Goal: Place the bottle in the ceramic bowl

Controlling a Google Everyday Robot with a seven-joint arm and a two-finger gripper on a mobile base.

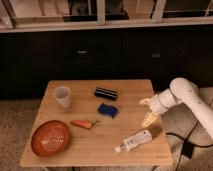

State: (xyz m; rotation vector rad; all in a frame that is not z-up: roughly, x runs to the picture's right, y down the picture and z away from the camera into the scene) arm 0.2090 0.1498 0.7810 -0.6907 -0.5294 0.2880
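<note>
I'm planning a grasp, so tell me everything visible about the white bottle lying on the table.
The slim white plastic bottle lies on its side on the wooden table, near the front right corner in the camera view. It is slanted, with its small cap pointing front-left. A white label with dark print covers most of its body. Only the table touches it. The robot's gripper hangs just beyond its base end, apart from it.
</note>
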